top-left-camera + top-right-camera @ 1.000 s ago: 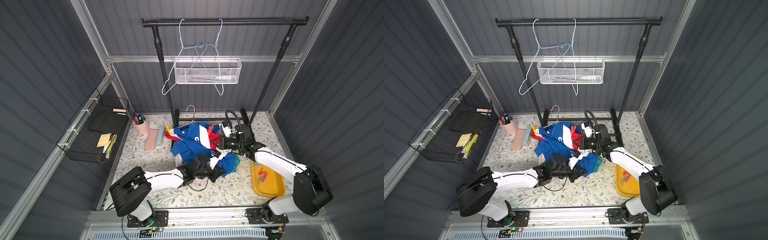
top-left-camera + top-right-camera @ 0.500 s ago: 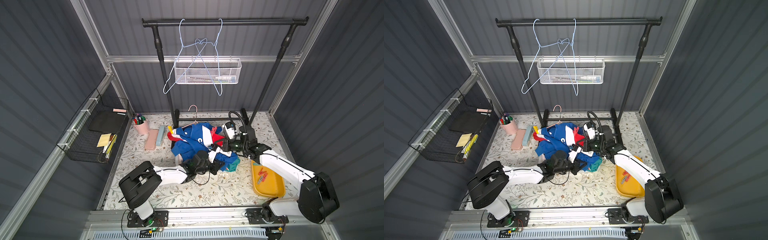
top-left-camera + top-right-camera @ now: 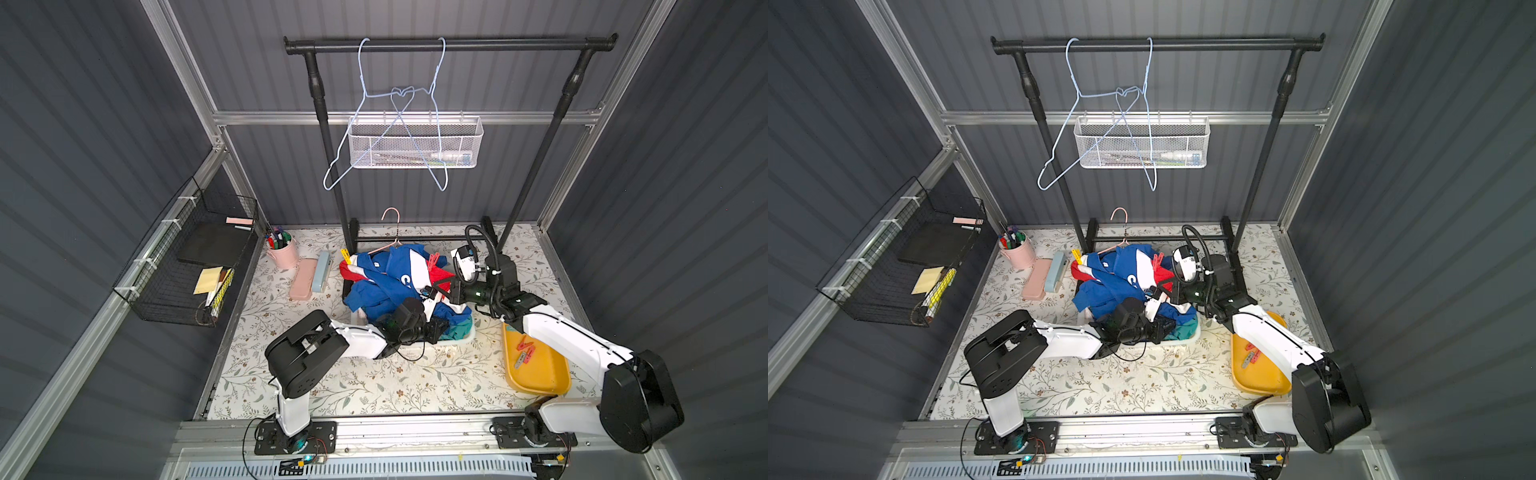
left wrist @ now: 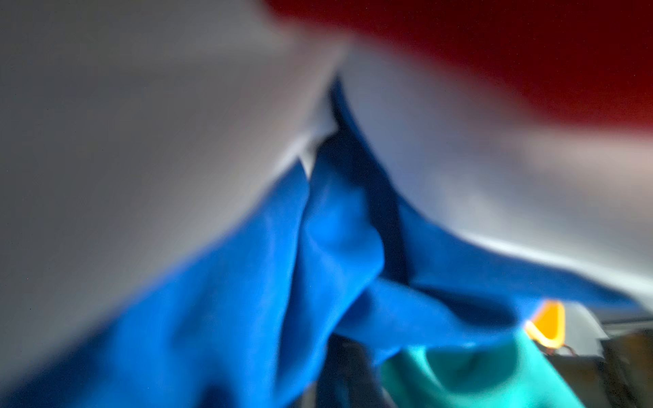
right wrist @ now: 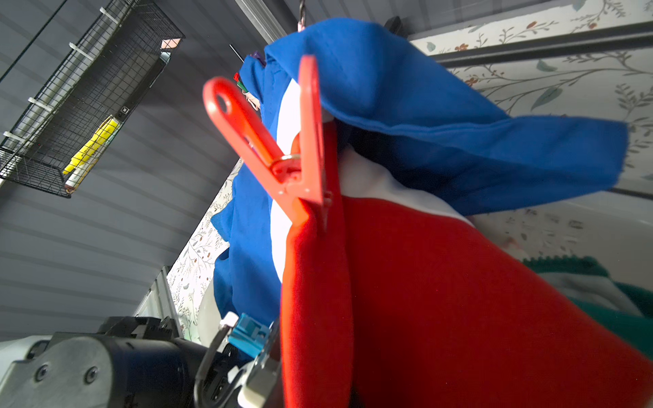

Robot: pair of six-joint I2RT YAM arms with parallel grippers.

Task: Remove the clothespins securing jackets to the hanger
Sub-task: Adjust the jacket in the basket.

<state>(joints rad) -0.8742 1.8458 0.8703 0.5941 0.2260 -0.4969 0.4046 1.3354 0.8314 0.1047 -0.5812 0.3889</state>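
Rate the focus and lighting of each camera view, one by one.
Left wrist view: badly blurred, with the lens right up against the red, white and blue colour-block jacket, so only smeared colours show. Right wrist view: the red plastic clothespin is crisp, while the jacket's nearest red panel is soft. Both top views: sharp and evenly lit, with no glare.

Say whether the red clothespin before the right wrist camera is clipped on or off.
Clipped on: the red clothespin pinches the red edge of the jacket.
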